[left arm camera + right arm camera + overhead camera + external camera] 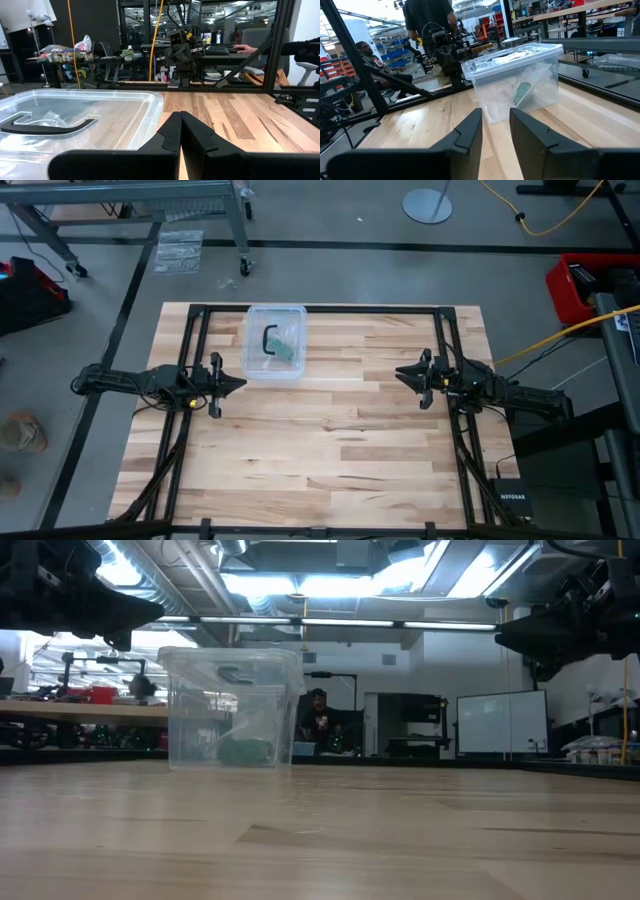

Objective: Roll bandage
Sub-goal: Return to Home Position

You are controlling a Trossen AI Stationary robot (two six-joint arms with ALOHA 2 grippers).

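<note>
The green bandage [290, 346] lies inside a clear plastic box [252, 365] with a lid and a black handle [267, 340], at the table's far middle-left. Through the box wall the bandage [522, 93] shows low down, and it shows as a green lump [245, 750] on the box floor. My left gripper [243, 383] hovers level just near-left of the box, shut [180, 120], holding nothing. My right gripper [398, 372] hovers level at the right, well away from the box, and is open [496, 122] with nothing between its fingers.
A black frame [320, 310] runs along the table's far edge and down both sides under the arms. Bare wood [330, 450] spreads across the middle and the near half. A person [318, 720] sits in the room beyond the table.
</note>
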